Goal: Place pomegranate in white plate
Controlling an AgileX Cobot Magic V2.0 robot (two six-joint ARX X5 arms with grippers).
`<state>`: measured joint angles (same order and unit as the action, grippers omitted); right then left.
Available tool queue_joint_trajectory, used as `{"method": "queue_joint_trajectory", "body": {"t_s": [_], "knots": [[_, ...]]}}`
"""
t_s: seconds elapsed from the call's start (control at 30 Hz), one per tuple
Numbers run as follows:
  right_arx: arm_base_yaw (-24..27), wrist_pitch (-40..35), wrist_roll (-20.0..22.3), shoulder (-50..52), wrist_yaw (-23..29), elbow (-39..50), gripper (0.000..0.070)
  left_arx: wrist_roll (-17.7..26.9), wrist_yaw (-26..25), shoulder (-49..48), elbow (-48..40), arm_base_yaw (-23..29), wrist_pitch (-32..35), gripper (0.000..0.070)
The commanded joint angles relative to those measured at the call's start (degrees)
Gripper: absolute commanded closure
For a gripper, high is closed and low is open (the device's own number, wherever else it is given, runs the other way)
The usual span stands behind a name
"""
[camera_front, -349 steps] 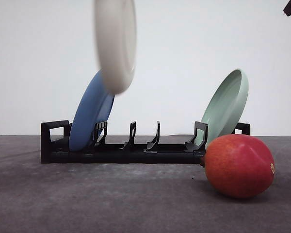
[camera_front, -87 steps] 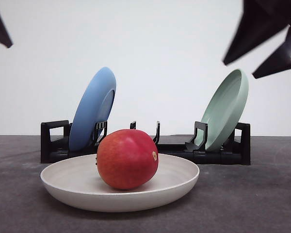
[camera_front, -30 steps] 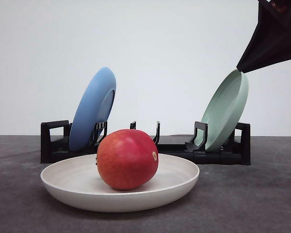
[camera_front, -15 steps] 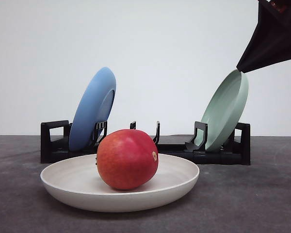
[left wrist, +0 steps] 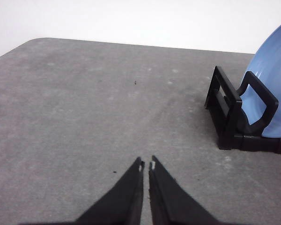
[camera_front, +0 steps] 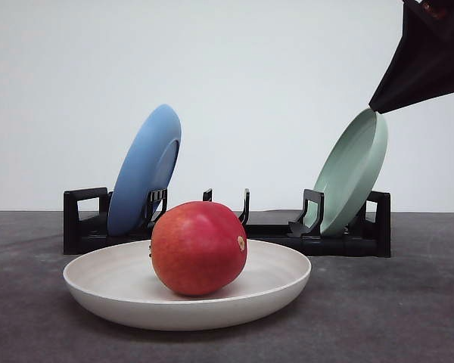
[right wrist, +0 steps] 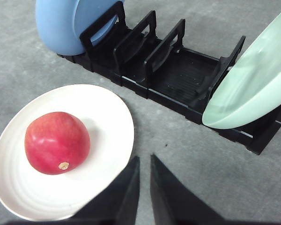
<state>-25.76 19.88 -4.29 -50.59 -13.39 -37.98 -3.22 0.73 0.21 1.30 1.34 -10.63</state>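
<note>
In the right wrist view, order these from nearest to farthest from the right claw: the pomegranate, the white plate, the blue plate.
1. White plate: its rim lies just beside the right claw.
2. Pomegranate: on that plate, farther across it.
3. Blue plate: standing at the rack's far end.

Since the earliest picture: white plate brought down from mid-air and laid flat on the desk in front of the rack; pomegranate moved off the desk at the right and into the plate's middle. Since shortly after: left pincer gone from the front view's upper left corner; right pincer drawn back to the upper right corner, tips nearly together.
</note>
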Motion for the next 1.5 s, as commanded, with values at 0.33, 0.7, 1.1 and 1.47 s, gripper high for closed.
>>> {"method": "queue_joint_trajectory", "body": {"t_s": [0.33, 0.7, 1.1, 1.47], "knots": [[1.8, -0.7, 9.4, 4.8, 3.8, 0.4, 0.0665, -0.4, 0.3, 0.0, -0.6, 0.0, -0.1, 0.0700], [16.4, -6.9, 9.4, 24.6, 6.4, 14.3, 0.0665, -0.4, 0.2, 0.0, -0.6, 0.0, -0.1, 0.0700], [24.5, -13.9, 1.3, 45.9, 9.1, 33.6, 0.0665, -0.4, 0.3, 0.0, -0.6, 0.0, -0.1, 0.0700], [25.7, -13.5, -0.7, 50.4, 10.8, 37.4, 0.0665, -0.4, 0.2, 0.0, -0.6, 0.0, -0.1, 0.0700]]}}
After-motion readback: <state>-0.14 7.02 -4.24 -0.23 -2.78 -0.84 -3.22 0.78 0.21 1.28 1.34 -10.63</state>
